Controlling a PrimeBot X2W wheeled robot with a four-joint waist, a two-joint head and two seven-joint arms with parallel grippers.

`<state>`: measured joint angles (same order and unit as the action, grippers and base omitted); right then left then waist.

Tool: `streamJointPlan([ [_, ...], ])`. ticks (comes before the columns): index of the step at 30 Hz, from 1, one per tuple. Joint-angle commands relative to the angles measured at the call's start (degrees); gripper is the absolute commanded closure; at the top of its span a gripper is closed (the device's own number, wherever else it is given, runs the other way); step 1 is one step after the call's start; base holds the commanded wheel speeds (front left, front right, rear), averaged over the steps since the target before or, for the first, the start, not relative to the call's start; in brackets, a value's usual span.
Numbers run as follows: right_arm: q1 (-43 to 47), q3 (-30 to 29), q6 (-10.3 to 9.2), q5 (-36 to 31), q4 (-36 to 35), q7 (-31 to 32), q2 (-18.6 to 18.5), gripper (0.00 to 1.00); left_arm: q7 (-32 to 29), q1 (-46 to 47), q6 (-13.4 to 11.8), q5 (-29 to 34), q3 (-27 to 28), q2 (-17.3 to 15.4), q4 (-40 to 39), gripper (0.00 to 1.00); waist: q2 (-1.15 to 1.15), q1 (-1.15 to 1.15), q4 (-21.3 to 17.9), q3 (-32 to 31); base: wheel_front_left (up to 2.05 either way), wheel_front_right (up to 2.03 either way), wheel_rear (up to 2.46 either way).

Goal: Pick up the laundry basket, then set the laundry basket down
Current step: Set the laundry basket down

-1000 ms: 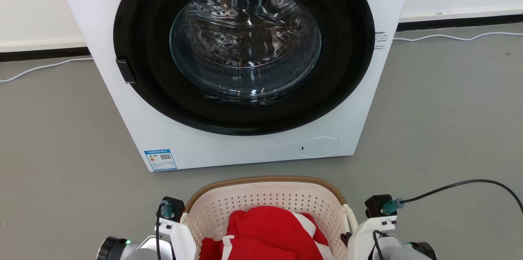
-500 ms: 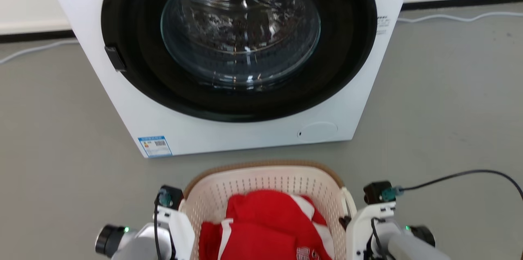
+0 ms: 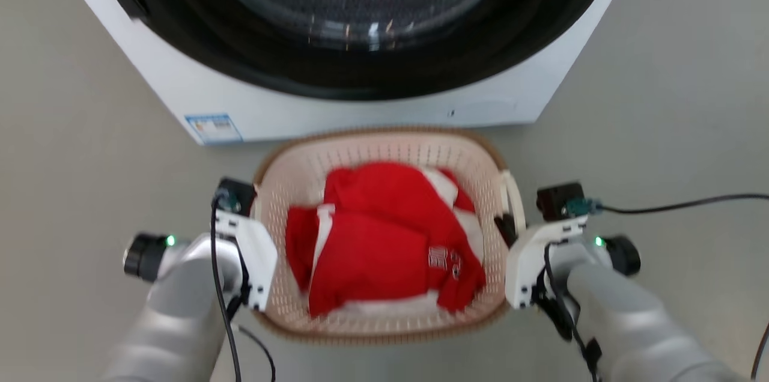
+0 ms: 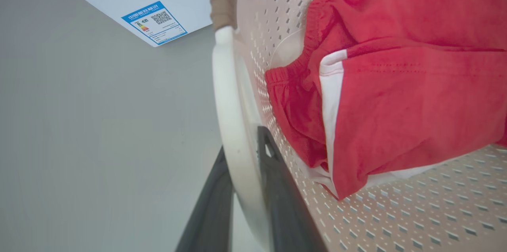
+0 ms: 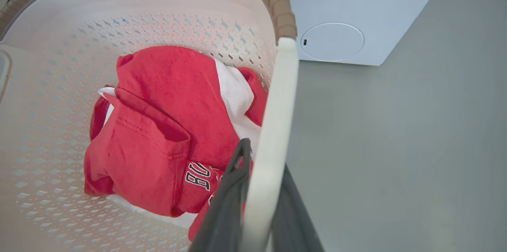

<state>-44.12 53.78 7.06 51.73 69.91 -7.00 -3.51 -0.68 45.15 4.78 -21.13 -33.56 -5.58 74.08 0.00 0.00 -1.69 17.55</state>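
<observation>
Now the camera looks lower: the laundry basket [image 3: 372,151] is by the washing machine [image 3: 360,109]. Left gripper [image 4: 242,141] and right gripper [image 5: 266,155] pinch its handles [image 4: 233,97]; lifting seems begun, a flat set-down still to come.

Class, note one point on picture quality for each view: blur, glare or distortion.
Head view: smeared throughout, glints on the washing machine door. Left wrist view: sharp, though the wide lens bows the laundry basket handle. Right wrist view: sharp, evenly lit.
</observation>
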Motion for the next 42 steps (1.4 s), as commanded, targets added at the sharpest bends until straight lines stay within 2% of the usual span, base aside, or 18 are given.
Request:
streamJointPlan([
  [1,-1.0,0.8,0.43,-0.9,-0.4,-1.0,0.6,1.00,1.2,2.6,-0.4,0.6,0.5,-1.3,-1.5,1.00,0.00,0.00,0.8,4.8,0.00,0.00,0.00],
  [11,-7.2,1.5,0.43,-3.1,0.1,-6.6,0.6,1.00,5.8,7.8,-2.8,0.6,0.4,-1.7,-2.0,1.00,0.00,0.00,1.4,18.2,0.00,0.00,0.00],
  [20,-10.3,-0.3,0.43,-5.5,-0.8,-7.9,0.6,1.00,12.3,12.0,-5.5,0.4,0.8,-1.7,-2.6,1.00,0.00,0.00,1.5,25.9,0.00,0.00,0.00],
  [32,-11.0,-10.7,0.43,-13.9,-7.3,-8.0,-1.7,1.00,15.2,15.0,-6.7,0.2,0.7,-2.3,-3.1,1.00,0.00,0.00,1.1,29.6,0.00,0.00,0.00],
  [42,-9.7,-18.4,0.43,-21.4,-9.9,-8.0,-2.4,1.00,15.6,15.9,-7.3,0.2,0.6,-2.3,-3.9,1.00,0.00,0.00,1.9,31.4,0.00,0.00,0.00],
])
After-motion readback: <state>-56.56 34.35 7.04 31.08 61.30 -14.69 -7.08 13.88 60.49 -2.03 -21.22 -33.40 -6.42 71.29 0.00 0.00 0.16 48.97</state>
